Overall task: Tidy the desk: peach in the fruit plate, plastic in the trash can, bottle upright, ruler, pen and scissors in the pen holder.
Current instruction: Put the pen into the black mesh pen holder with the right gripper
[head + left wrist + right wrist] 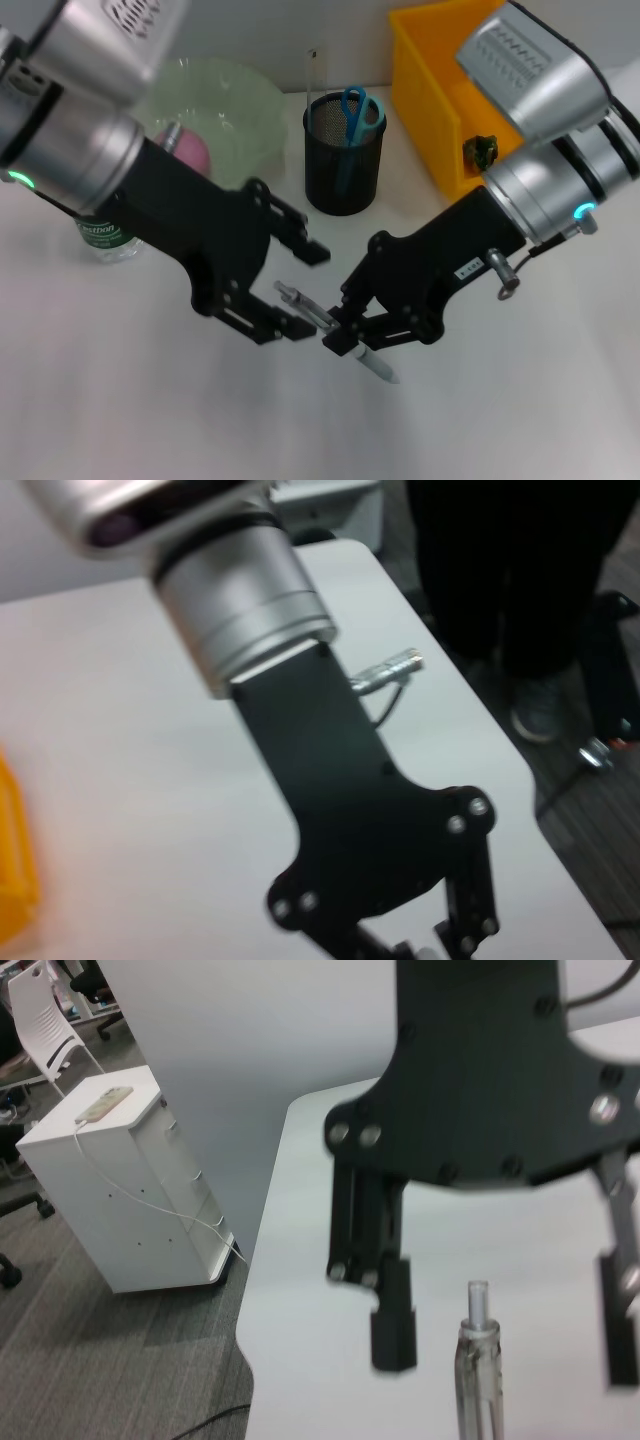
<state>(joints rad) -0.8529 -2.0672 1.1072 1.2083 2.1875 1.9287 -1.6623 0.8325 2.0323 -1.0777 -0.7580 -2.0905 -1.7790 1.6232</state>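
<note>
Right claw [345, 340] gripping pen [335, 327], left claw [290, 290] agape

White desk [120, 400] underfoot, white cabinet [130, 1185] on the grey carpet beside it, phone [103, 1103] lying on top, white chair [45, 1015] further back, person's dark trousers [510, 570] and shoe [540, 708] past the desk edge

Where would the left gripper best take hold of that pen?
Probably its free upper barrel, closing from both sides. The right gripper pinches the pen near mid-length; its top end sticks out between the left gripper's open fingers.
</note>
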